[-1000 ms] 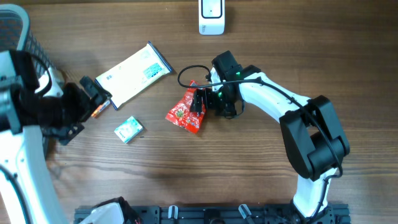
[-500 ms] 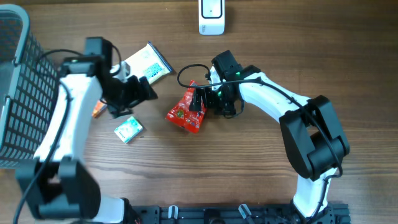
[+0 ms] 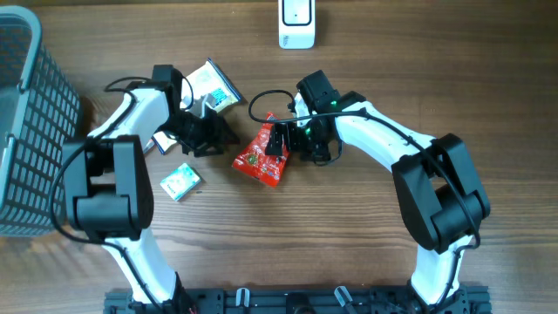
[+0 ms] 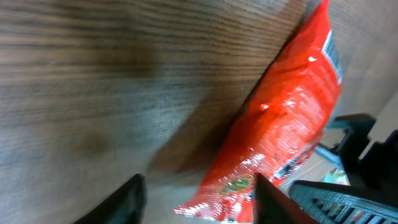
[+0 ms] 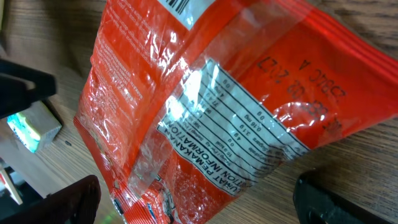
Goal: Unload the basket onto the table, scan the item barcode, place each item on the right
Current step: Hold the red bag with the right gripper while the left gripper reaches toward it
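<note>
- The red snack packet (image 3: 260, 157) lies on the bench (image 3: 349, 253) near the middle, between my two arms, with its long side running on a slant.
- From my right wrist, the crinkled foil fills most of the view. A white nutrition panel (image 5: 230, 137) faces the camera, and a strip of barcode (image 5: 180, 5) shows at the very top edge.
- My right claw (image 3: 277, 144) sits at the packet's upper right edge. Its fingers (image 5: 78, 202) stand wide apart with the packet spread across the space between them, and I cannot see either finger pressing on the foil.
- My left claw (image 3: 225, 138) is just beside the packet's left edge and points towards it.
- From the left wrist, its two fingers (image 4: 132, 200) are apart. The packet's near corner reaches into the gap between them, and bare wood shows on one side of it. Nothing is clamped there.
- Behind my left arm lies a flat white packet with blue print (image 3: 214, 87), partly covered by the arm.
- A small green-and-white box (image 3: 180, 181) lies on the wood in front of that arm, well apart from the red packet.
- A grey wire basket (image 3: 30, 131) stands at the far left edge of the bench.
- A white scanner (image 3: 296, 22) stands at the back edge, beyond the red packet and apart from both claws.
</note>
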Robot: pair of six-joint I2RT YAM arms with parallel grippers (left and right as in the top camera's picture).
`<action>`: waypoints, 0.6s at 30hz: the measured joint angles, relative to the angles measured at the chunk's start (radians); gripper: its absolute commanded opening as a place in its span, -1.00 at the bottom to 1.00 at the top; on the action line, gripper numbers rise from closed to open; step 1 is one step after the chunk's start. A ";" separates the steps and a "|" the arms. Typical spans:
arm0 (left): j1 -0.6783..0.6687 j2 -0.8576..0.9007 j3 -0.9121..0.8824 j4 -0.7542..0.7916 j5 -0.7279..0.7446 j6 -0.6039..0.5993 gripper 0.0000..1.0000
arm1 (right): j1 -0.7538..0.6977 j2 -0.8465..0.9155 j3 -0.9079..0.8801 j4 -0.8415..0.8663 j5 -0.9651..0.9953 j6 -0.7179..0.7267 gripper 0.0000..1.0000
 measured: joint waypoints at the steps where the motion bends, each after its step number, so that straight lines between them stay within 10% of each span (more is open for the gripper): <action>1: 0.000 0.011 -0.002 0.010 0.012 0.007 0.10 | 0.000 0.000 0.000 0.000 0.000 0.000 0.99; 9: -0.016 0.048 -0.005 0.058 0.130 0.049 0.29 | 0.000 0.000 0.000 0.000 0.000 0.000 0.99; 18: -0.098 0.093 -0.006 0.071 0.179 0.096 -0.85 | -0.004 0.000 0.000 -0.020 -0.007 0.000 1.00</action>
